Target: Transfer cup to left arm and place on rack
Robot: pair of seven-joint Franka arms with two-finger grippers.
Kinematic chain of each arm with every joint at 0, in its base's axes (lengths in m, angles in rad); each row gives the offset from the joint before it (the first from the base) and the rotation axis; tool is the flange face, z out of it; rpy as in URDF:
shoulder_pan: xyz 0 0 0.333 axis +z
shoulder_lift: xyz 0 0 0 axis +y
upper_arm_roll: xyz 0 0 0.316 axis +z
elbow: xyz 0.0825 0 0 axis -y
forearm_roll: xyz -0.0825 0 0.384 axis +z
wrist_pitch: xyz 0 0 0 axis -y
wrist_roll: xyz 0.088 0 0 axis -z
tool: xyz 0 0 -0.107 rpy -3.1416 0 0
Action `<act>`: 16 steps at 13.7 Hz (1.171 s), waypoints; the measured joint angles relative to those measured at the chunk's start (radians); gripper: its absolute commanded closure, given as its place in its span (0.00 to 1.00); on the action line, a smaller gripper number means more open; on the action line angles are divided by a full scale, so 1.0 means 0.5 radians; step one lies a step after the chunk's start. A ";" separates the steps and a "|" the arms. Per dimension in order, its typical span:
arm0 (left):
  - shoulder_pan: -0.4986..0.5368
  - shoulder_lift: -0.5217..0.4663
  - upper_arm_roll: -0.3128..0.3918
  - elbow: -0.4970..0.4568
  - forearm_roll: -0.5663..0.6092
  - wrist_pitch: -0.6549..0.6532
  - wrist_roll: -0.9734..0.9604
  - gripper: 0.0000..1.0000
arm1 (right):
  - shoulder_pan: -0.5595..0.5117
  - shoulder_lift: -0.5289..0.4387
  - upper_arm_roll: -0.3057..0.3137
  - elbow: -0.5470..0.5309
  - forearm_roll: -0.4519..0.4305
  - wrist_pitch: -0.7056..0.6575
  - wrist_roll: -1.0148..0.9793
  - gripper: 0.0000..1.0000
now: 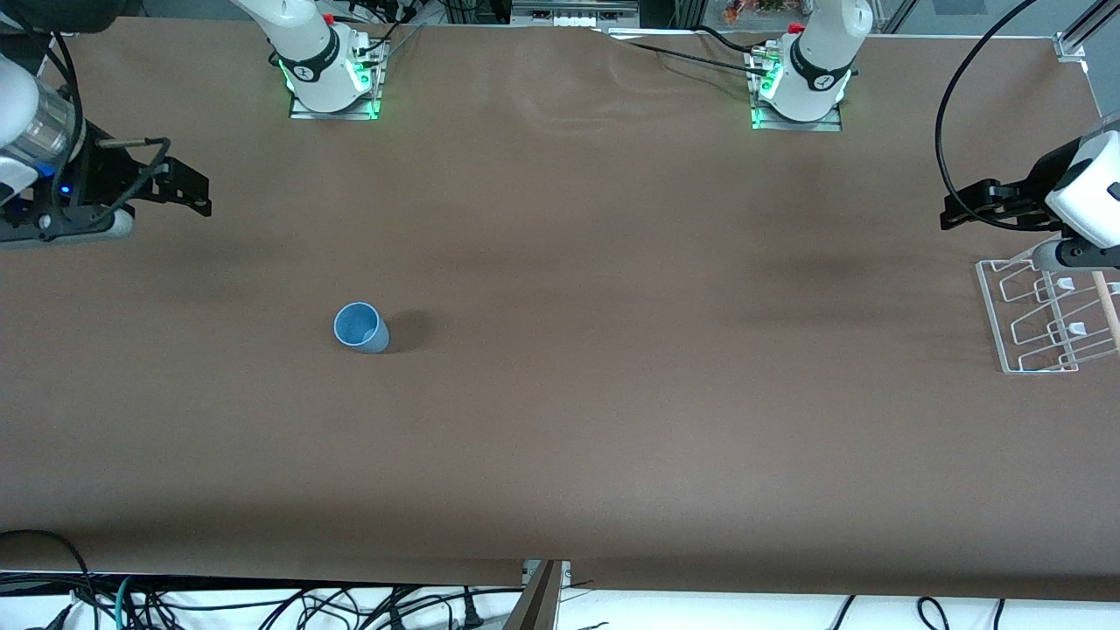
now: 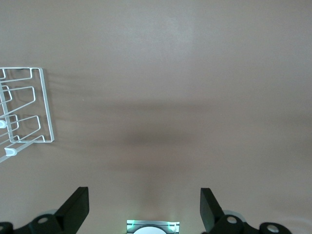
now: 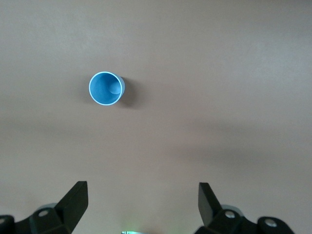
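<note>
Right wrist view – cup (image 3: 105, 88) upright on table (image 3: 219, 73), well apart from spread, empty right hand (image 3: 141, 204).

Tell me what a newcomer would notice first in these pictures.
The small light-blue plastic cup stands upright, alone on the brown table, toward the right arm's end. The white wire drying rack sits at the left arm's end. Both black two-finger grippers wait open and empty: the right gripper at its own end, the left gripper high over the table beside the rack.
</note>
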 measured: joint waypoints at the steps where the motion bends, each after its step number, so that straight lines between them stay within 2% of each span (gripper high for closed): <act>1: 0.000 0.000 0.000 0.000 0.000 0.000 0.000 0.00 | 0.001 0.036 0.002 -0.001 -0.001 0.000 0.000 0.00; 9: 0.004 0.022 0.001 0.003 -0.020 0.000 0.000 0.00 | 0.076 0.444 0.037 -0.017 0.029 0.207 -0.009 0.00; 13: 0.006 0.023 0.005 0.004 -0.029 0.000 0.000 0.00 | 0.142 0.719 0.040 -0.102 0.029 0.603 -0.008 0.01; 16: 0.007 0.023 0.006 0.004 -0.029 0.000 0.000 0.00 | 0.150 0.861 0.040 -0.106 0.029 0.781 -0.008 0.01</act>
